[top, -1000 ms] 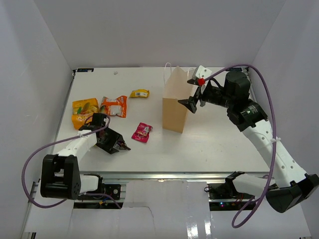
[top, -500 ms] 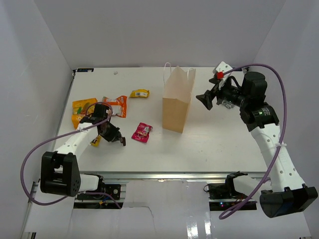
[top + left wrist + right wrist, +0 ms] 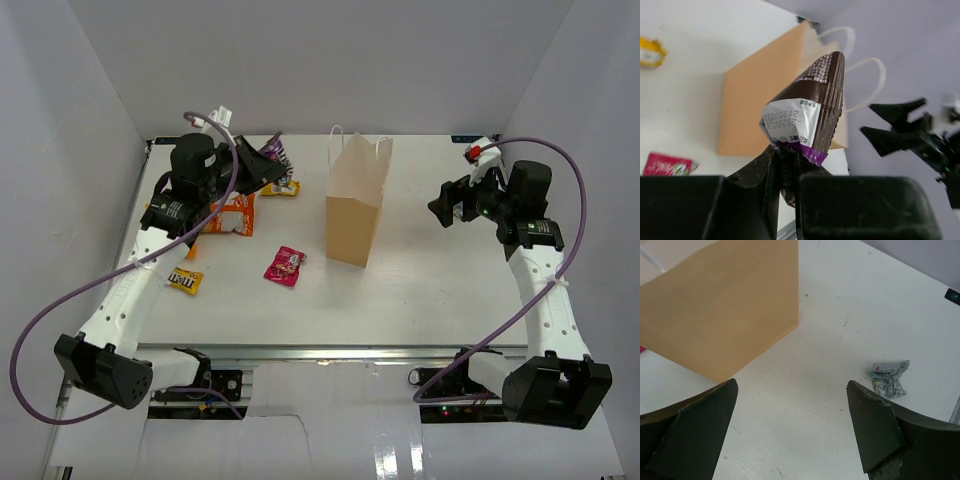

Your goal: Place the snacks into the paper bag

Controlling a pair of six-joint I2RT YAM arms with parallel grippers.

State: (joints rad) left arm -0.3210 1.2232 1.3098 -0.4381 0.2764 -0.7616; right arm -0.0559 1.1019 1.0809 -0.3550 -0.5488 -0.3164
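My left gripper [image 3: 266, 167] is raised above the table's back left and is shut on a dark purple snack packet [image 3: 277, 154], left of the paper bag's top. In the left wrist view the packet [image 3: 810, 112] stands up from the gripper [image 3: 786, 165] in front of the tan paper bag [image 3: 760, 100]. The bag [image 3: 356, 210] stands upright mid-table with white loop handles. A red packet [image 3: 284, 266], a yellow packet [image 3: 184, 281], an orange packet [image 3: 230, 213] and another yellow packet [image 3: 284, 188] lie on the table. My right gripper [image 3: 445, 208] is open and empty, right of the bag [image 3: 725, 310].
A small silvery plastic packet [image 3: 888, 377] lies on the white table beyond my right gripper [image 3: 792, 430]. White walls enclose the table on three sides. The left arm partly hides more orange packets at the left.
My left arm has lifted from the table with the dark purple packet, moving up and back toward the bag. A yellow packet now shows where it was. My right gripper has drawn back right.
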